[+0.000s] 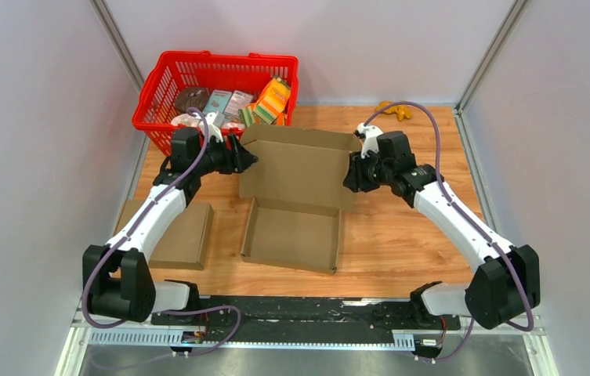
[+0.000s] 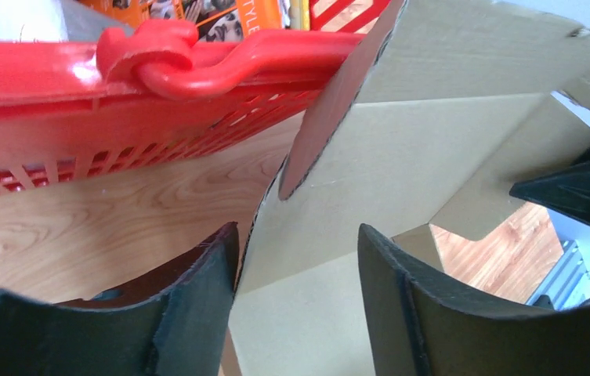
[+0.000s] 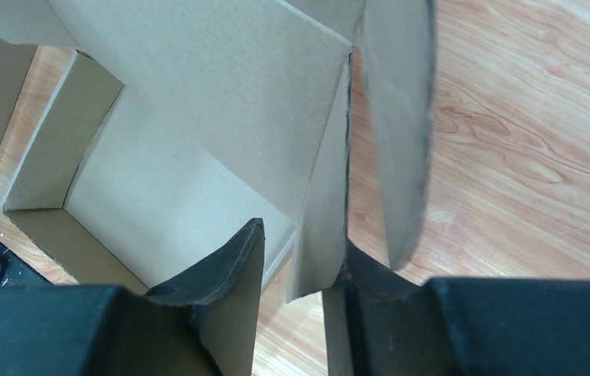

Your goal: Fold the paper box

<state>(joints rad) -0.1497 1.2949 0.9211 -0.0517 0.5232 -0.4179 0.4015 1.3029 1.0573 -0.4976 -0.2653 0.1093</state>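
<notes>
- Wooden counter [image 1: 401, 235], grey walls on three sides; both arms reach in to mid-counter.
- Paper box [image 1: 295, 227] sits between the two pincers. Tray lies flat, open side up, on their near side. Lid panel stands upright at pincer level. Long axis runs left-to-right.
- Left pincer [image 1: 251, 160]: fingers apart, straddling the lid's left edge, not clamped.
- Right pincer [image 1: 349, 178]: fingers apart, lid's right side flap between them, lying against one finger.
- Red basket [image 1: 158, 78] of packets just behind the left pincer, crowding the lid corner.
- Flat cardboard piece [image 1: 178, 235] nearward and outboard of the left pincer.
- Yellow object [image 1: 395, 110] well behind the right pincer.
</notes>
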